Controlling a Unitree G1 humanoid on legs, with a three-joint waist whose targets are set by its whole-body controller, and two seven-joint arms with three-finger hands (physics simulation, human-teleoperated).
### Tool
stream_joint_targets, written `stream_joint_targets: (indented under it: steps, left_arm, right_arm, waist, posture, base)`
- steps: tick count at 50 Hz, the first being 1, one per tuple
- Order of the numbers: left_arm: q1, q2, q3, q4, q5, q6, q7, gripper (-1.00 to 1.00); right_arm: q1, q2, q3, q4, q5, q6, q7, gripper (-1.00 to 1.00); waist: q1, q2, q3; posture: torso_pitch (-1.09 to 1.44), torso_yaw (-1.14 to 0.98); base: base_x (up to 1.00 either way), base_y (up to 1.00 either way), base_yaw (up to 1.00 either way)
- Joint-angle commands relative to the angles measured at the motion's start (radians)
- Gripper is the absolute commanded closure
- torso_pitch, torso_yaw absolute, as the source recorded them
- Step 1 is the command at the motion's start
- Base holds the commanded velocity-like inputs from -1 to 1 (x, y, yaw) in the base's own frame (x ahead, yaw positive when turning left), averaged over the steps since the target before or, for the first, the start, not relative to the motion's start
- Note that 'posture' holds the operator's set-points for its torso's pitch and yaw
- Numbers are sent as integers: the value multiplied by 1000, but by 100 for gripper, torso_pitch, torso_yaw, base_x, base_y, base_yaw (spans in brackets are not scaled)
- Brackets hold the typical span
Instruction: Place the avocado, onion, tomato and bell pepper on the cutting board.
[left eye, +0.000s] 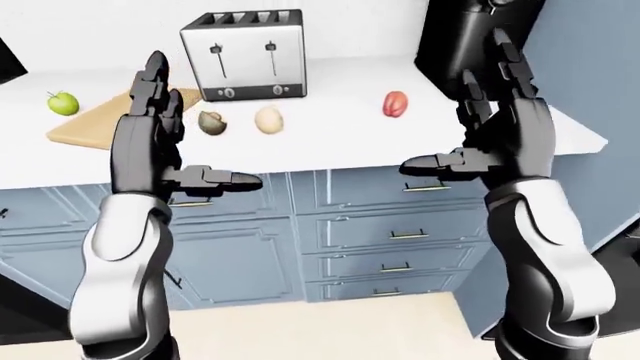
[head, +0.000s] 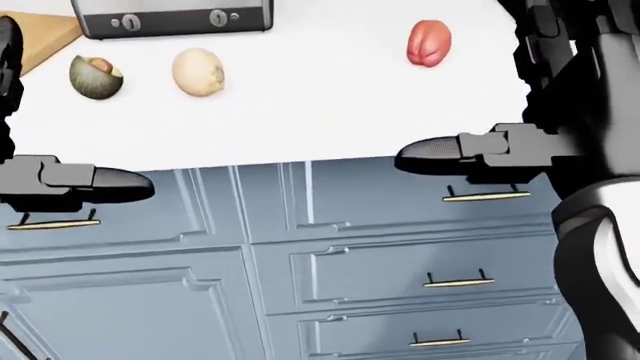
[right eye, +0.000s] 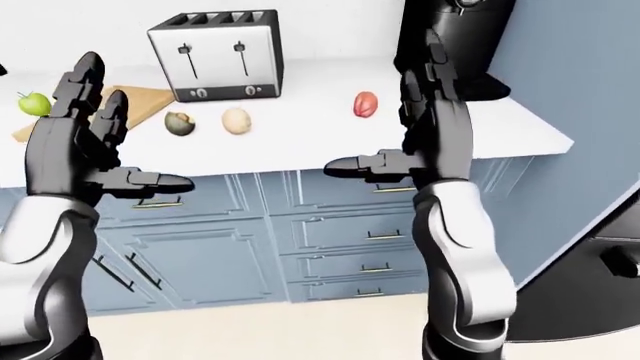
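Toaster (left eye: 243, 54) blocks the counter's (left eye: 330, 139) far edge; dark appliance (left eye: 470, 34) fills its far right corner. Near edge is bare past avocado (head: 96, 76), onion (head: 198, 71), tomato (head: 429, 43).

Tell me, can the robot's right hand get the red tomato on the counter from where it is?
No, the robot must move closer first. The right hand is open and raised, holding nothing. The tomato sits alone on the bare white counter, with nothing around it. The hand would need to reach over the counter edge.
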Motion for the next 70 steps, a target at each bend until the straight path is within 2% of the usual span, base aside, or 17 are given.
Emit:
stream_joint_targets:
  steps: [1,7,10,12,13,15,23,25,27,28,29,35,39,40,42,48,70]
  left_arm:
    - [-25,9,2,-33,3,-24,3,-100]
    - [-21,10,8,-41,1,-21,3,-100]
    - [-21,10,7,-40,1,-22,3,-100]
    - [-19,11,7,-37,1,-24,2,-100]
    - [-19,9,9,-38,-1,-25,3,-100]
    - [-18,10,6,-35,1,-29,4,-100]
    - [-23,10,4,-30,5,-30,3,-100]
    - [-24,13,6,-37,5,-24,2,-100]
    - [-24,16,10,-43,3,-16,1,-100]
    - [-26,17,12,-48,2,-12,0,-100]
    - [-27,18,12,-49,3,-9,1,-100]
    - [-26,25,20,-69,-2,10,-2,-100]
    - [-21,27,23,-79,-4,14,-3,-100]
    - [-17,25,22,-82,-5,13,-4,-100]
    - [-15,27,29,-90,-7,18,-5,-100]
    - [-9,32,36,-112,-10,34,-6,-100]
    - [7,27,35,-106,-3,16,-16,-100]
  right_arm:
    - [-29,-13,-12,-24,-3,-29,2,-100]
    - [-34,-12,-4,-23,-15,-29,8,-100]
    - [-34,-9,-6,-23,-18,-31,11,-100]
    - [-31,-9,-7,-28,-17,-26,11,-100]
    - [-29,-7,-10,-29,-13,-26,11,-100]
    - [-28,-6,-6,-29,-15,-26,9,-100]
    - [-30,-6,-8,-32,-10,-22,7,-100]
    - [-30,-7,-7,-31,-13,-22,9,-100]
    - [-37,-10,-12,-32,-9,-15,8,-100]
    - [-39,-13,-13,-36,-8,-11,7,-100]
    - [-40,-16,-12,-36,-14,-7,3,-100]
    - [-39,-23,-21,-63,-3,9,0,-100]
    - [-34,-26,-22,-77,0,21,0,-100]
    - [-31,-26,-24,-82,0,22,1,-100]
    - [-27,-27,-25,-90,1,29,3,-100]
    - [-22,-29,-31,-94,2,32,7,-100]
    - [-41,-56,-17,-2,-133,23,46,-100]
  waist:
    - [-10,18,-11]
    - [12,-22,-37]
    - [23,-61,-31]
    - [26,-112,-46]
    - [21,-104,-50]
    - [19,-121,-23]
    - [-6,-56,-22]
    - [-12,-21,-29]
    - [-15,42,-53]
    - [-4,1,-39]
    - [-10,21,-29]
    - [-2,-25,-10]
    - [10,-109,-24]
    - [15,-74,-20]
    - [10,-73,-39]
    - [7,-57,-44]
    - [14,-62,-33]
  posture:
    - [0,0]
    - [0,0]
    - [0,0]
    - [0,0]
    - [0,0]
    - [0,0]
    - [0,0]
    - [0,0]
    - [0,0]
    - [0,0]
    - [0,0]
    - [0,0]
    - [0,0]
    - [0,0]
    - [0,0]
    - [0,0]
    - [0,0]
  base:
    - [41,0,0]
    - [29,0,0]
    - [28,0,0]
    - [29,0,0]
    - [29,0,0]
    - [29,0,0]
    - [30,0,0]
    - [29,0,0]
    - [30,0,0]
    - [29,0,0]
    - [19,0,0]
    - [0,0,0]
    - [0,0,0]
    - [0,0,0]
    - [0,0,0]
    - [0,0,0]
    - [0,0,0]
